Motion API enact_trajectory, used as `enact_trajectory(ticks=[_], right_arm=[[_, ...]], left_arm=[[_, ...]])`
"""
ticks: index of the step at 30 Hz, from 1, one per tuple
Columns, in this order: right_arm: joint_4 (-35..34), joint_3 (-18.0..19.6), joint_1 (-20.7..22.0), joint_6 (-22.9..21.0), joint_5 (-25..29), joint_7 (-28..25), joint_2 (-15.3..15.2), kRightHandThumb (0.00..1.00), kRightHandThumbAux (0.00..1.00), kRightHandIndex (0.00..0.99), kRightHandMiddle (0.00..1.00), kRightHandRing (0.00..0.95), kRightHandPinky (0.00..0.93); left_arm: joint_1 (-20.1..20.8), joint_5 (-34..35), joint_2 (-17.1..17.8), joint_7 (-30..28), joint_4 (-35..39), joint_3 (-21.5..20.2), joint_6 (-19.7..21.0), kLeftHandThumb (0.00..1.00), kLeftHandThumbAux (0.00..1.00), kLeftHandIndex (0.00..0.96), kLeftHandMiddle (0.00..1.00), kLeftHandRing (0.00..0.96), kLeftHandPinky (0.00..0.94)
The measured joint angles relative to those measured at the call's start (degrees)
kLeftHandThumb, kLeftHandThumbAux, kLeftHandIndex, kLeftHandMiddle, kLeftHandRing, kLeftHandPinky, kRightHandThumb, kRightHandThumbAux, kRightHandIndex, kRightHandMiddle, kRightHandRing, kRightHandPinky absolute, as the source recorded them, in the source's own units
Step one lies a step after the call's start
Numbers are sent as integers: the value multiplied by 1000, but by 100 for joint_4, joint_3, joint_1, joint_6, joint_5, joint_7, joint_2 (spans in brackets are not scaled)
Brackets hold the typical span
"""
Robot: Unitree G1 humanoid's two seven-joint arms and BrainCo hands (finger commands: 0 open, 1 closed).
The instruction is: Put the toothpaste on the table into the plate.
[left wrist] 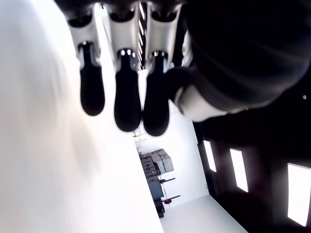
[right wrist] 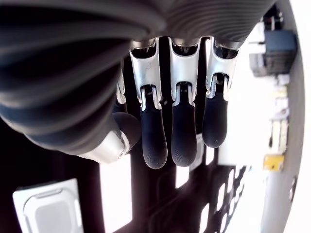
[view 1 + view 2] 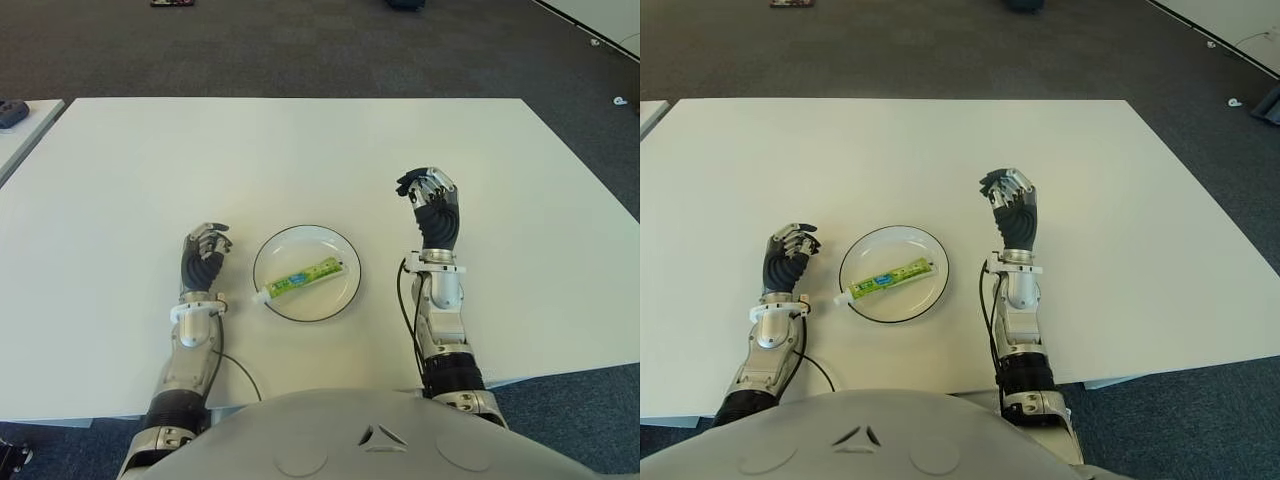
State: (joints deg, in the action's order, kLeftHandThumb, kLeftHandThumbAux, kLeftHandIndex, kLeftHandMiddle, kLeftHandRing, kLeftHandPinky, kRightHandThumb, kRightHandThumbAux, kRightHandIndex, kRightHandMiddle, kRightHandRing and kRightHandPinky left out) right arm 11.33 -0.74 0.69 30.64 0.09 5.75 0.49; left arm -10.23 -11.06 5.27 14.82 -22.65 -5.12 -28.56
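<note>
Toothpaste (image 3: 303,277) lies in the plate (image 3: 339,299), between both empty robot hands.

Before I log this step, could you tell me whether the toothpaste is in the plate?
In: the toothpaste lies across the plate, cap end over its rim; both hands are empty.

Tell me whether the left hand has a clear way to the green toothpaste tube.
Probably yes: the left hand shows just left of the white plate holding the green toothpaste tube, with nothing between.
</note>
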Motion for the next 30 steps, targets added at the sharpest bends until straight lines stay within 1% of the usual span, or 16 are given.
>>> enact_trajectory(ticks=[8,13,17,23,30], right_arm=[[97,94,-91,-222,-216,145,-4,703,726,427,536,534,526],[207,110,-195,-338,-413,254,-19,702,728,427,553,560,578],[265,99,-270,-343,-575,381,7,701,728,427,565,575,588],[369,91,-304,-343,-703,488,36,702,728,427,560,567,576],[737,97,-307,-349,-779,524,7,702,728,427,526,532,539]], left_arm=[[32,90,-6,-20,-42,-2,-43,705,717,428,593,600,559],[67,117,-5,-32,-82,-3,-76,706,717,428,603,611,574],[91,144,2,-55,-121,-4,-112,706,717,428,613,620,581],[148,148,15,-71,-200,-7,-187,706,717,429,624,629,587],[232,147,28,-71,-297,-7,-423,706,717,429,631,634,587]])
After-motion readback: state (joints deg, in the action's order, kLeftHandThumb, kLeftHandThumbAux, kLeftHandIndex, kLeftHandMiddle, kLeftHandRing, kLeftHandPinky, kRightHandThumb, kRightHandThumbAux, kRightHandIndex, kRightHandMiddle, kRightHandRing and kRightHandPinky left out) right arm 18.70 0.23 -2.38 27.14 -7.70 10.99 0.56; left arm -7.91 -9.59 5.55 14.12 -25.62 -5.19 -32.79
